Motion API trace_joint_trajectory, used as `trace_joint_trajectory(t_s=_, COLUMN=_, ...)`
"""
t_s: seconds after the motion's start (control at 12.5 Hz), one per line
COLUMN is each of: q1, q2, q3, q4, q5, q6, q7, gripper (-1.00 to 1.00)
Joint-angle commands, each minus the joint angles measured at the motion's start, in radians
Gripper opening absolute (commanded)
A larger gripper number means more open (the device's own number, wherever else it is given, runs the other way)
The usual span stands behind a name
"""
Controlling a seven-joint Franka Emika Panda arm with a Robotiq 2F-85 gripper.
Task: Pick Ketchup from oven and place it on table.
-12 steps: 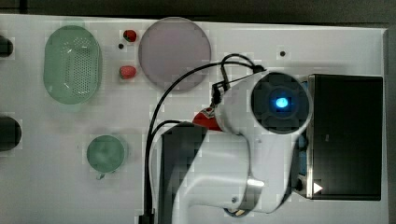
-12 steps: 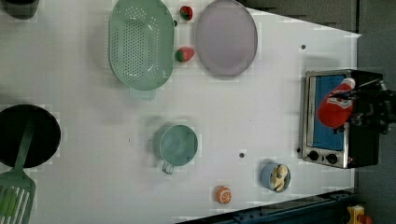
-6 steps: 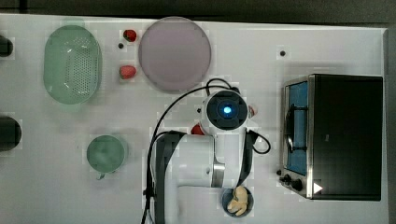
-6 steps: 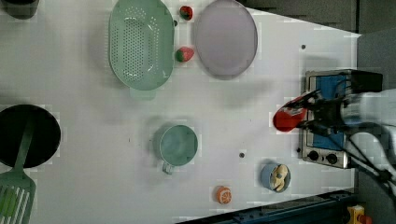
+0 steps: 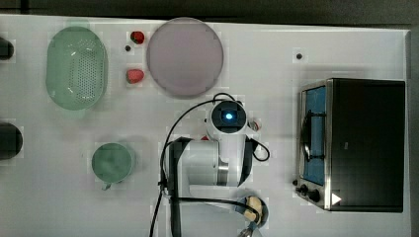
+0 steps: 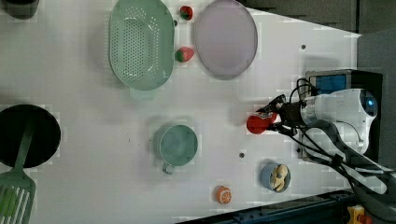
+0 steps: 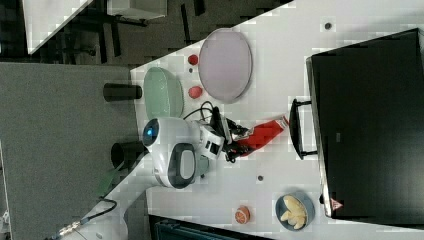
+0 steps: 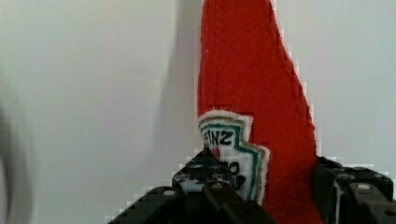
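Observation:
The ketchup [image 6: 258, 124] is a red bottle with a white-and-red label, and my gripper [image 6: 273, 119] is shut on it. The bottle lies roughly level over the white table [image 5: 276, 64], between the oven and the purple plate. In the right view the ketchup [image 7: 263, 133] points from the gripper [image 7: 237, 140] toward the oven handle. In the wrist view the ketchup [image 8: 252, 84] sticks out from between the black fingers [image 8: 345, 186] over bare tabletop. The black oven [image 5: 368, 143] stands at the top view's right, its blue glass door facing the arm. I cannot tell whether the bottle touches the table.
A pale-purple plate [image 5: 184, 57], a green colander [image 5: 76, 66] and two strawberries [image 5: 135, 75] lie along the far side. A green mug [image 5: 112, 162] and a small bowl of food [image 5: 254, 207] sit near the arm base. An orange slice [image 6: 223, 194] and a black pan [image 6: 25, 135] show in the left view.
The arm has come almost straight down, carrying the ketchup lower over the table.

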Motion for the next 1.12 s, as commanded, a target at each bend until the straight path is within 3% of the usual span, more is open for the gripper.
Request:
trace_joint_trajectory(t_s=0.08, q1=-0.005, q2=-0.028, q3=-0.003, q4=0.016, q5=0.014, q6=0.046, q7=0.031, gripper=0.01)
trace_joint_trajectory(t_s=0.16, q1=-0.005, q2=-0.03, q3=-0.003, q4=0.015, q5=0.014, q6=0.046, q7=0.03, gripper=0.03)
trace_joint_trajectory(t_s=0.48, q1=-0.004, q2=-0.087, q3=0.003, q4=0.037, q5=0.014, q6=0.029, q7=0.031, gripper=1.0)
trace_joint_trajectory(t_s=0.72, q1=-0.004, q2=-0.192, q3=0.002, q4=0.116, q5=0.016, q6=-0.128, q7=0.031, gripper=1.0)
trace_joint_trajectory(t_s=1.12, q1=-0.003, q2=-0.361, q3=0.002, q4=0.362, q5=0.014, q6=-0.509, q7=0.031, gripper=1.0)
